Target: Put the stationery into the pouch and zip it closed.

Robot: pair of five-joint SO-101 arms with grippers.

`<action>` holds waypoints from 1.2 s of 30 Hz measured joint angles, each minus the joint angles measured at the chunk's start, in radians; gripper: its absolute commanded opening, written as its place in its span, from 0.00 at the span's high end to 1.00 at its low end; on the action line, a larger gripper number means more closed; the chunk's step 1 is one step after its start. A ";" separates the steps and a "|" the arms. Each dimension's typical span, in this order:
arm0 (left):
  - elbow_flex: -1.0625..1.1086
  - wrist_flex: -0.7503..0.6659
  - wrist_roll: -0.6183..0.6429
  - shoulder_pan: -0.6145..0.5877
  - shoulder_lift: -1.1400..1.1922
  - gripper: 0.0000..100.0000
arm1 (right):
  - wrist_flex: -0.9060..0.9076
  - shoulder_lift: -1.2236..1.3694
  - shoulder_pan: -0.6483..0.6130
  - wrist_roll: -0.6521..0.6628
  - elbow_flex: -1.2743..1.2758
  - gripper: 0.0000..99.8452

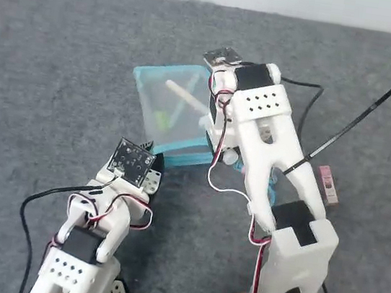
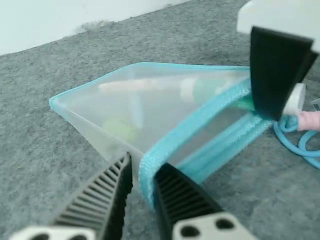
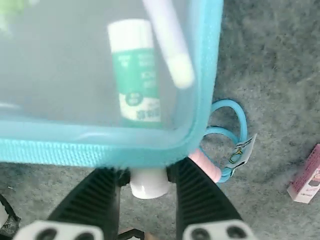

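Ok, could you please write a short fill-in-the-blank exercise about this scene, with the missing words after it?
1. The green-and-white glue stick lies partly ____ the pouch.
2. The pink eraser lies ____ the pouch, on the carpet.
3. The right tool holds the ____ end of the glue stick.
4. The left tool grips the zipper edge of the ____.

Missing words: inside; outside; white; pouch.

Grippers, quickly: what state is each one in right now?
Left gripper: jaws closed on the pouch at its zip edge.
Right gripper: jaws closed on the white end of the glue stick, which sticks out of the pouch.
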 measured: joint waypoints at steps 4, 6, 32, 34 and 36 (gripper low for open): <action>0.000 0.000 0.000 0.000 0.000 0.99 | 0.000 0.002 -0.032 -0.003 -0.003 0.79; 0.000 0.000 0.000 0.000 0.000 0.99 | 0.000 0.002 -0.043 -0.005 -0.017 0.78; 0.000 -0.020 -0.008 -0.048 -0.002 0.99 | 0.000 -0.477 -0.021 0.239 0.173 0.78; 0.000 -0.020 -0.008 -0.051 -0.002 0.99 | -0.009 -0.502 -0.003 0.262 0.255 0.78; 0.000 -0.020 -0.008 -0.054 -0.002 0.99 | -0.028 -0.520 0.006 0.305 0.341 0.78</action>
